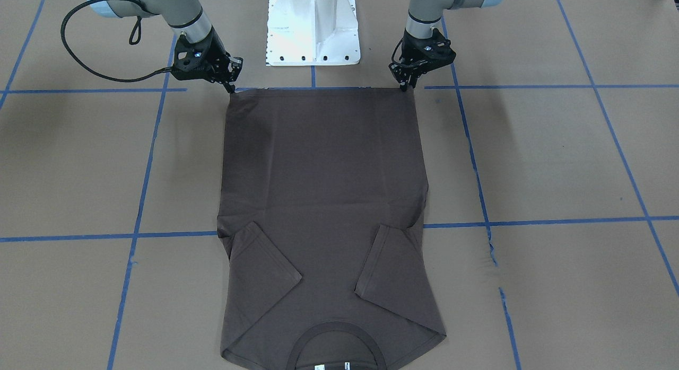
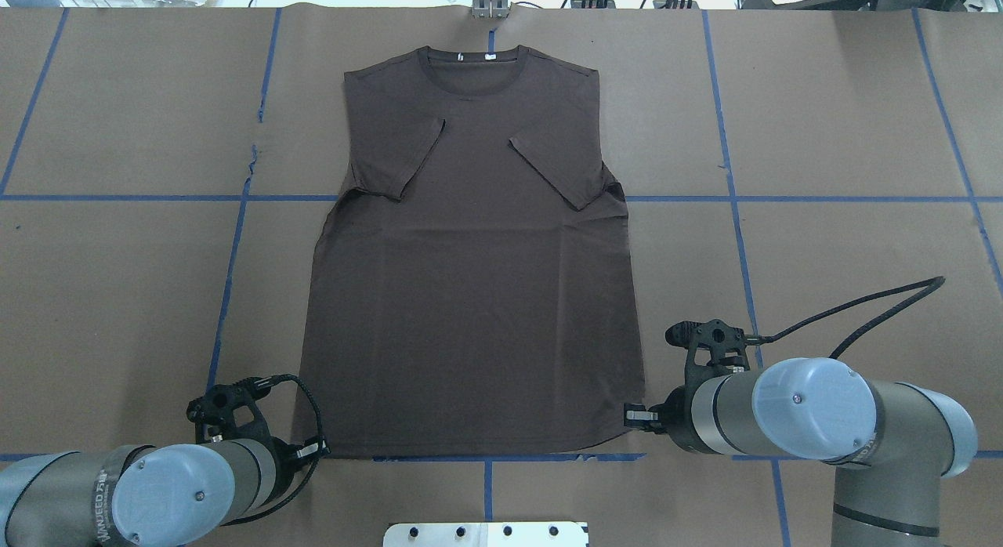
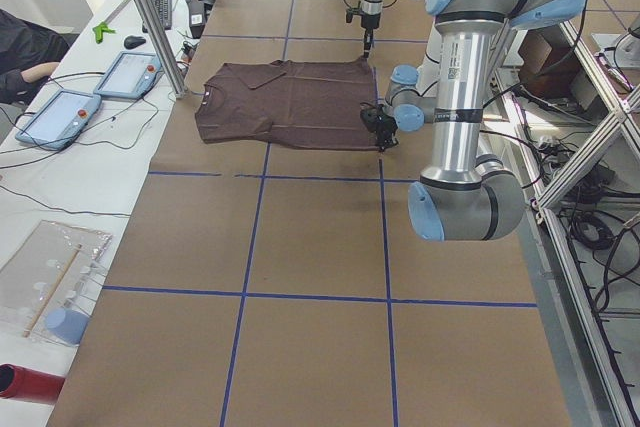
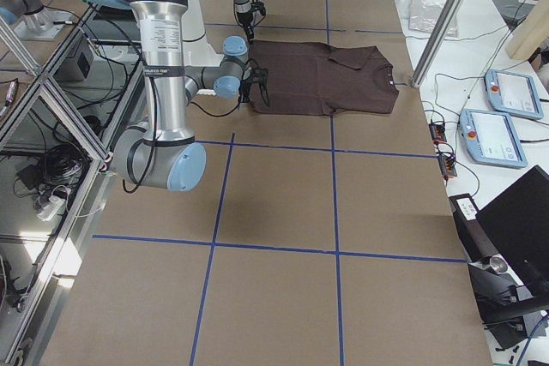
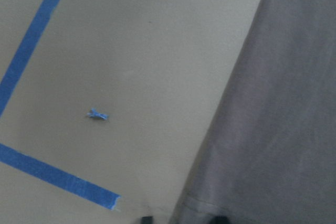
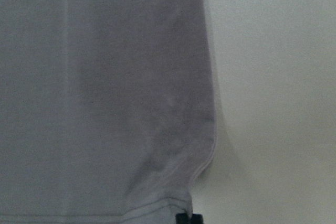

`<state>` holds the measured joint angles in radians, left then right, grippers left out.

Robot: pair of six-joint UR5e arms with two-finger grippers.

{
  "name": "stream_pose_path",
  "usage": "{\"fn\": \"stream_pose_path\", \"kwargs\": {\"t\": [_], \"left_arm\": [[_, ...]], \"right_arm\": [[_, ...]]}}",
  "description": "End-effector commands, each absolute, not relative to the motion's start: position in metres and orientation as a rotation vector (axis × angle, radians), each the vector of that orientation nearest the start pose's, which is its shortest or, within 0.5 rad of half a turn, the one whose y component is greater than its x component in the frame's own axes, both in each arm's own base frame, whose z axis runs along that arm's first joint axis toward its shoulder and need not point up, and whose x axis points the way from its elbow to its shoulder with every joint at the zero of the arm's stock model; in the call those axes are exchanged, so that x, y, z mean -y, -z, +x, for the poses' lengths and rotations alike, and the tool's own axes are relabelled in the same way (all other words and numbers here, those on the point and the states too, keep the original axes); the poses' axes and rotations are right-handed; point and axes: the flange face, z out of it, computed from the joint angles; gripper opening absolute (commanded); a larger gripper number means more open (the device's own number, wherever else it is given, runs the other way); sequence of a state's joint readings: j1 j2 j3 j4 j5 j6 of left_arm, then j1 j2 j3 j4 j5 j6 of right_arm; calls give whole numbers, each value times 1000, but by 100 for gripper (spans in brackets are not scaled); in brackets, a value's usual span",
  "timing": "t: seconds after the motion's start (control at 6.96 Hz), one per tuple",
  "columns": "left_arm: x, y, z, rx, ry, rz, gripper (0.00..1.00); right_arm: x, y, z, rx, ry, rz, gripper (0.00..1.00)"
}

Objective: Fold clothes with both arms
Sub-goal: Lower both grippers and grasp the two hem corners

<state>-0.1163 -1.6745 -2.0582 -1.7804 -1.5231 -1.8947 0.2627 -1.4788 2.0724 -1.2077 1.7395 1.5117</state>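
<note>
The dark brown T-shirt lies flat on the brown table, sleeves folded in over the chest, collar at the far edge. Its hem is nearest the robot. My left gripper stands tip-down at one hem corner. In the left wrist view its two fingertips sit slightly apart with the hem corner between them. My right gripper is at the other hem corner, where the cloth peaks slightly. In the right wrist view its tips show as one dark block against the hem.
The white pedestal base stands just behind the hem. Blue tape lines cross the table. Tablets and cables lie off the table's far side.
</note>
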Motion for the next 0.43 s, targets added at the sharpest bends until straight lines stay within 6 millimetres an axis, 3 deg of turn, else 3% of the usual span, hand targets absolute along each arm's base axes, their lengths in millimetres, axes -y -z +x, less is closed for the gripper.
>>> {"fn": "stream_pose_path", "kwargs": {"t": [0.0,0.29], "left_arm": [[197,-358,492,-818,436,-40,0],[200,-344,485,-846,438,-40,0]], "right_arm": [[243,-341,-454,968,-106,-1,0],[244,-339,-451,976,-97,-21,0]]}}
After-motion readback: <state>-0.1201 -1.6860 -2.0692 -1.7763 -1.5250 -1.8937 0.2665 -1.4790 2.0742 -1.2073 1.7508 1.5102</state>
